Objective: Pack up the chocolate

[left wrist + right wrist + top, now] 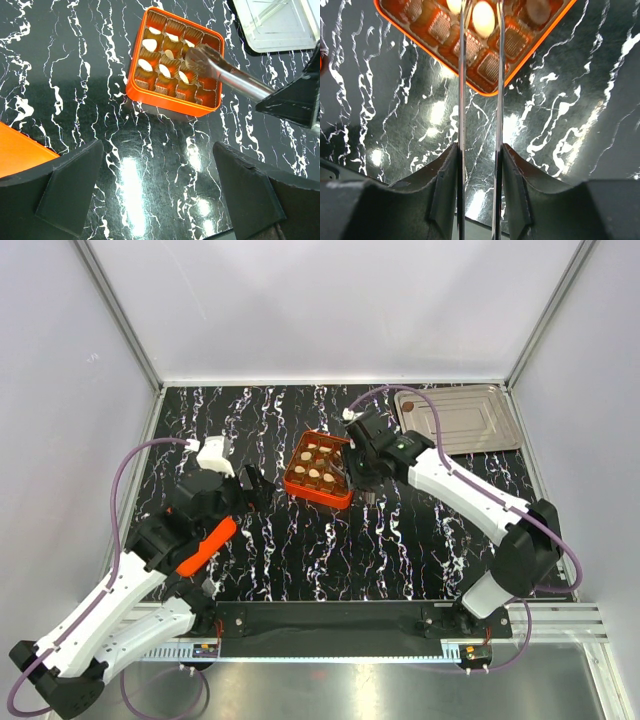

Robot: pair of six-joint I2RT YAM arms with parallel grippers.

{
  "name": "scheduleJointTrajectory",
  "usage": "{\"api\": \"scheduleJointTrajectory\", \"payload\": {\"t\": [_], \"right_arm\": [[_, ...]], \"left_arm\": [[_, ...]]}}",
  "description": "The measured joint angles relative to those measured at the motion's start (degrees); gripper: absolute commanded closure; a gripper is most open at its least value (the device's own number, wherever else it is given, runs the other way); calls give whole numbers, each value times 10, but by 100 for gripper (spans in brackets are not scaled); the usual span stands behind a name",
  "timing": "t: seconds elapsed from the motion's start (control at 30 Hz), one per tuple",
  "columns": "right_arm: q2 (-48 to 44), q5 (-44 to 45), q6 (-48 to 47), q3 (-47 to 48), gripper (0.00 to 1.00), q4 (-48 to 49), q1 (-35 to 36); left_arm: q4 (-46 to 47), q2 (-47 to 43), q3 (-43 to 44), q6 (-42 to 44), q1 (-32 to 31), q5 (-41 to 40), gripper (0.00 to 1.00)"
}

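The orange grid box (318,470) sits mid-table with several cream chocolate pieces (149,44) in its cells. My right gripper (365,478) is shut on metal tongs (230,75), whose two blades (462,100) run out from between its fingers (445,190) into the box (530,65). The blade tips stand a little apart on either side of a cream chocolate (483,19) lying in a cell. One dark piece (407,405) lies on the silver tray. My left gripper (250,485) hangs open over bare table (157,165), left of the box (175,102), holding nothing.
The silver metal tray (455,420) lies at the back right, close behind the right arm; its corner shows in the left wrist view (275,25). A flat orange piece (205,545) lies by the left arm. White enclosure walls ring the black marbled table.
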Motion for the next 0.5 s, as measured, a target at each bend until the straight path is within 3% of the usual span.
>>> {"api": "scheduleJointTrajectory", "payload": {"t": [0.27, 0.5], "right_arm": [[0, 66, -30, 92, 56, -39, -13], [44, 93, -67, 168, 52, -40, -149]], "left_arm": [[0, 0, 0, 0, 0, 0, 1], [-1, -2, 0, 0, 0, 0, 1]]}}
